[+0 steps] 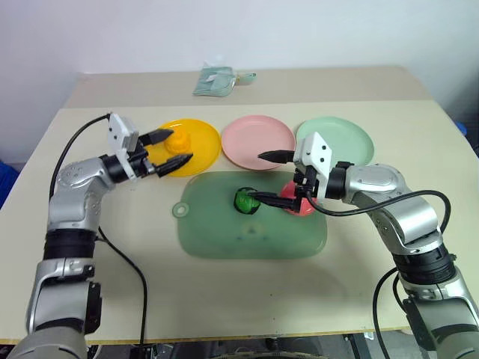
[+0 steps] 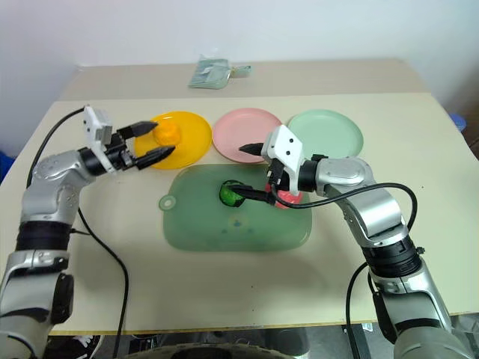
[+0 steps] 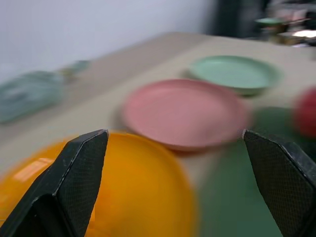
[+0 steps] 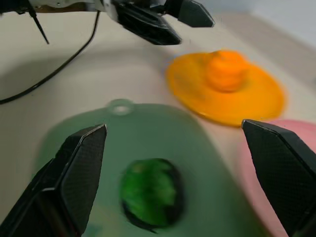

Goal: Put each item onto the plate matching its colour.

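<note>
**Green ball lying straight ahead of the right gripper**

Grippers are both standing wide open and holding nothing. The left gripper (image 1: 169, 147) is hovering at the near edge of the glossy yellow-orange round plate (image 1: 200, 146), on which the lumpy yellow-orange toy fruit (image 1: 178, 139) is already sitting, so one item looks sorted.

The dark green bumpy toy ball (image 1: 245, 201) is resting on the large rounded green mat (image 1: 224, 232), near its middle, and the pink-red toy apple (image 1: 293, 200) is lying just beside it, partly hidden behind the right wrist. The right gripper (image 1: 266, 176) is pointing across toward the robot's left, with the ball directly in its line; in the right wrist view the ball is sitting between the two spread fingers, just ahead of them.

The right arm is clearly the nearer one. The pale mint green plate (image 1: 344, 138) and the pale pink plate (image 1: 254, 138) are both lying bare behind the mat, the mint one on the right arm's side, so a short carry back and to the right would probably serve.
</note>
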You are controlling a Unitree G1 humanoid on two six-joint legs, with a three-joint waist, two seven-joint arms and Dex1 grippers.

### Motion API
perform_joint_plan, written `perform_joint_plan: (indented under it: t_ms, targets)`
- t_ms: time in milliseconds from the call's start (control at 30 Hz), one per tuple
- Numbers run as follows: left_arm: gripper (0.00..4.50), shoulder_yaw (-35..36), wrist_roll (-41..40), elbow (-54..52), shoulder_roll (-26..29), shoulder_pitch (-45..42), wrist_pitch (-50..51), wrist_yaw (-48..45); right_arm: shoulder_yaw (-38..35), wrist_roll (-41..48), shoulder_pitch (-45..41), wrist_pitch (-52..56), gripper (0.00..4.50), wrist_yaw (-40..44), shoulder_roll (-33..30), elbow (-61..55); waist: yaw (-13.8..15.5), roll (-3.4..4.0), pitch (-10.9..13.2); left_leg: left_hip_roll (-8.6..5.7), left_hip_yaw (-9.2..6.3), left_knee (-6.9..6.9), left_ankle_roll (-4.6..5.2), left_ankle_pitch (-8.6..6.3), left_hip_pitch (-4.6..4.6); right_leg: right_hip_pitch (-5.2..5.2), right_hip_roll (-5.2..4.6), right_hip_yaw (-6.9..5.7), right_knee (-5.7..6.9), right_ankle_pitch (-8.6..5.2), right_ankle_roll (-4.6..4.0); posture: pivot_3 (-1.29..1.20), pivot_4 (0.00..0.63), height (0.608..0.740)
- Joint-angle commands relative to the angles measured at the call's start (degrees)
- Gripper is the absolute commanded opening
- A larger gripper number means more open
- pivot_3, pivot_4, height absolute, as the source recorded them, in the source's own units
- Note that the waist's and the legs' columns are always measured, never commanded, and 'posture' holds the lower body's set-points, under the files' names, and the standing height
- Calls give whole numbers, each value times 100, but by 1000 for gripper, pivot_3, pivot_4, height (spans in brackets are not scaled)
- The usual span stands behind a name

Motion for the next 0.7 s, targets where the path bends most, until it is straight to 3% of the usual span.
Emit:
perform_joint_plan:
  t_ms: [33, 433, 700]
  targets:
    - [4438, 313, -454, -894, 352, 279, 373, -251, 352, -316, -234, 67, 4500, 2, -40, -213, 9, -2, 0, 0, -1, 1, 13, -7, 0, 0, 0, -1, 0, 0, 0, 0, 150, 729]
    - [4438, 372, -561, -2090, 920, 1458, 425, -645, 1428, -1464, -570, 145, 4500, -101, 37, 79, -1, -1, 0, -1, 1, -6, 14, -9, 0, -3, -2, 1, -6, 0, -1, 0, 150, 729]
    - [4438, 290, -491, -2370, 734, 1671, 341, -376, 1785, -2319, -565, -401, 4500, -80, -15, 663, -5, 0, 0, -3, 2, -7, 8, -5, 2, -3, -2, 1, -6, 0, -1, 0, 150, 729]
